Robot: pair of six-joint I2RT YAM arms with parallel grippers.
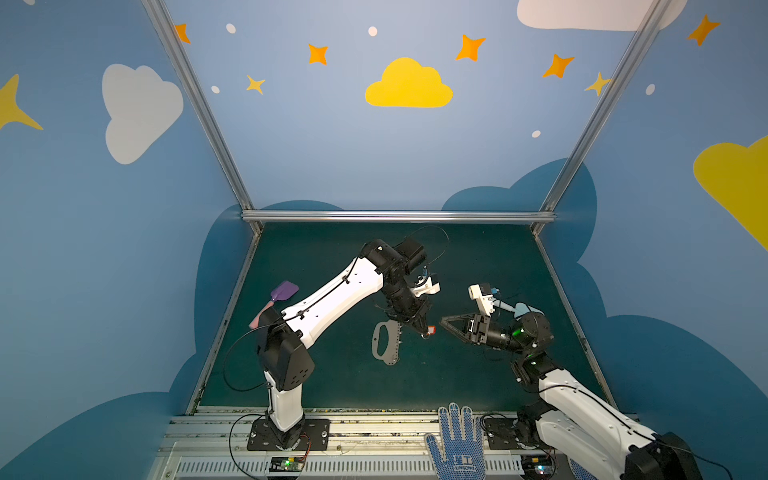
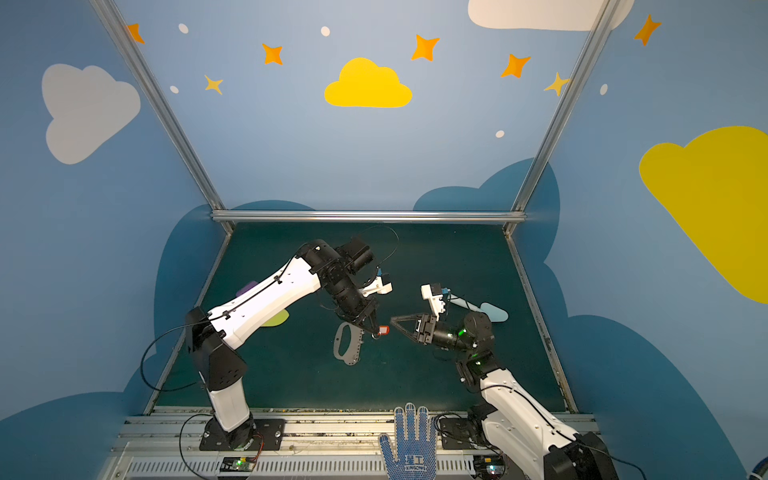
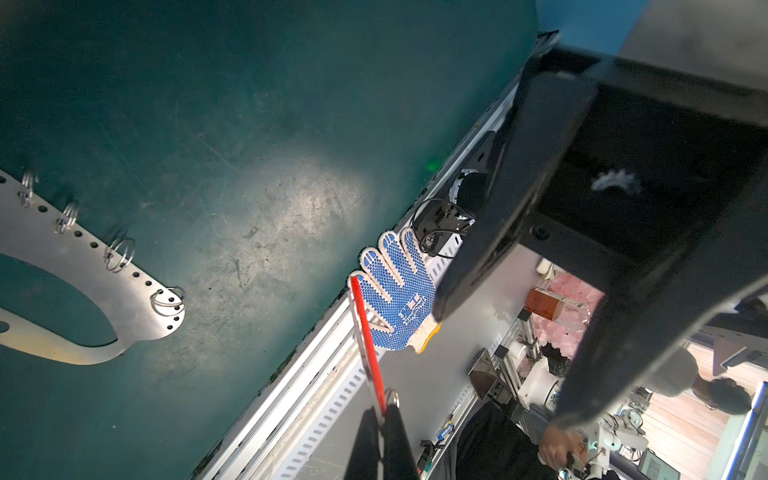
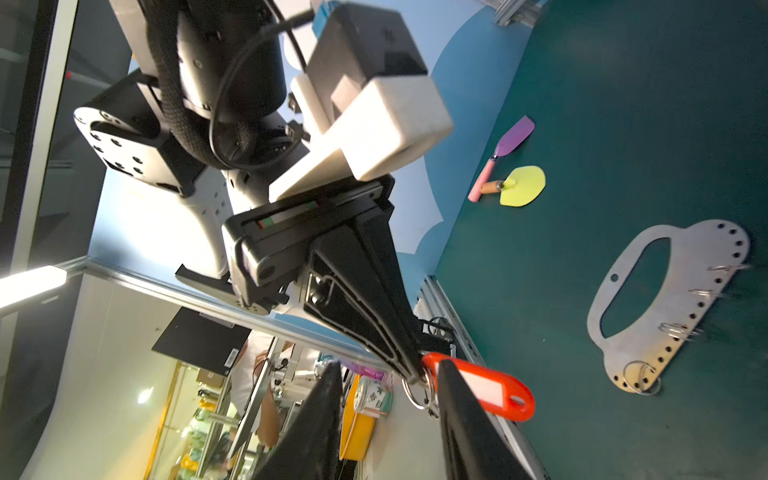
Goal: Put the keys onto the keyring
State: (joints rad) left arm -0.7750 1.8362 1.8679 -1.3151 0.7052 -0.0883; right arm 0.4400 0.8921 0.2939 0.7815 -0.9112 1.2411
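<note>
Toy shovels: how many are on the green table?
3: a purple shovel and a yellow-green shovel by the left arm, a light blue shovel beside the right arm. Arms may hide more.

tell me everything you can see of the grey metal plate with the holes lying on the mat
The keyring plate is a thin, flat, D-shaped piece that looks like dull grey metal. A long oval slot is cut through it, and a row of small holes runs along one long edge. Four small wire split rings are threaded through those holes. It lies flat on the green mat, near the middle in both top views. Nothing grips it.
</note>
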